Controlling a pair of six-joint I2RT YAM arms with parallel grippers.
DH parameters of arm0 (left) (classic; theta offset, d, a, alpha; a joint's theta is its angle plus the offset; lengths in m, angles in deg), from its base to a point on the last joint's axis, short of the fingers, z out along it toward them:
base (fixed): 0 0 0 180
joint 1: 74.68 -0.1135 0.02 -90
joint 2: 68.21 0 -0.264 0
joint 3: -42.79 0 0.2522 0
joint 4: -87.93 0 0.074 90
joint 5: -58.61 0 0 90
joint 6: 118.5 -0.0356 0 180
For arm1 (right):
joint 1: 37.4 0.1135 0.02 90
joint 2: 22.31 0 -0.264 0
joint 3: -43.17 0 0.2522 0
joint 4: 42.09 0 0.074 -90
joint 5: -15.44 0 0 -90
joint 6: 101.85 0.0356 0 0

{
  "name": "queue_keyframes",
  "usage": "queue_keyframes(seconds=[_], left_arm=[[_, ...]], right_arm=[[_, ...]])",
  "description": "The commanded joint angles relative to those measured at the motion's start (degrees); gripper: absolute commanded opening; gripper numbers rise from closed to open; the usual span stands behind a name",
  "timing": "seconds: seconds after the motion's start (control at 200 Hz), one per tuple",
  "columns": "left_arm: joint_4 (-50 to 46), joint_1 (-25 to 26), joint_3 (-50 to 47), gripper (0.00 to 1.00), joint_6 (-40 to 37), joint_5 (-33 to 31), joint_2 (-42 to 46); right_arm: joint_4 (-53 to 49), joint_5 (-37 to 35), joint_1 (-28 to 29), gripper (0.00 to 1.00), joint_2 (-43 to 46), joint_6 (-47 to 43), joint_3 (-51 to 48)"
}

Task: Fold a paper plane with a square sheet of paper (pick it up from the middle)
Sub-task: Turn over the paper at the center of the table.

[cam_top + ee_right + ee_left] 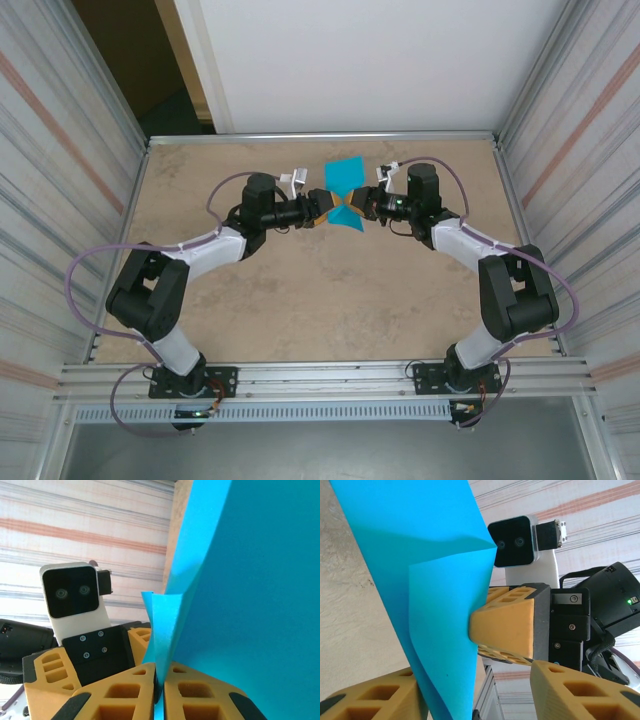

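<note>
Now the right pincer [159, 682] pinches the square sheet of paper [260, 580] while the left pincer [475, 685] stands spread around it.

table [320, 300]: beige marbled | side walls [50, 150]: ribbed, striped | back panel [380, 60]: white | doorway [120, 50]: dark

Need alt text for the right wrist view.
The right gripper is shut on the square sheet of paper, teal-blue and creased, which rises across the right half. Behind at left, the left arm's wrist camera faces back, against a striped wall.
</note>
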Motion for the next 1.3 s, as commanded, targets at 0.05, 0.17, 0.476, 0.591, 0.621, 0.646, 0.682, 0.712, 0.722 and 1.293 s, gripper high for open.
queue_keyframes(seconds=[0.05,0.17,0.476,0.591,0.621,0.646,0.682,0.712,0.722,1.293], left_arm=[[2.4,-0.1,0.6,0.52,0.0,1.2,0.2],[0.8,-0.2,1.0,0.45,-0.4,1.0,-0.1],[0.1,-0.4,1.8,0.26,0.7,1.4,-0.9],[-0.3,-0.6,1.8,0.19,0.8,1.3,-1.1],[-0.4,-0.7,1.7,0.17,0.7,1.2,-1.1],[-0.5,-0.8,1.6,0.16,0.7,1.0,-1.1],[-1.1,-1.0,1.7,0.14,0.7,0.9,-1.1],[-1.7,-1.0,1.7,0.13,0.5,0.6,-1.1],[-1.9,-1.1,1.7,0.12,0.4,0.5,-1.0],[-66.1,-0.8,18.9,0.08,-36.0,-32.8,3.4]], right_arm=[[1.5,0.8,-0.5,0.12,1.0,1.1,0.5],[1.5,0.9,-0.5,0.12,1.0,1.1,0.4],[1.5,0.9,-0.6,0.13,0.8,1.1,0.3],[0.9,0.5,-0.8,0.19,1.0,0.8,0.0],[0.4,0.4,-0.9,0.22,1.1,0.6,0.0],[-0.1,0.1,-1.0,0.25,1.2,0.5,-0.1],[-1.0,-0.5,-1.4,0.31,1.3,0.6,-0.2],[-1.6,-0.8,-1.8,0.36,1.5,0.7,-0.4],[-1.8,-1.0,-1.8,0.38,1.6,0.7,-0.5],[-26.3,-18.5,-10.2,0.67,12.8,-16.2,-2.3]])
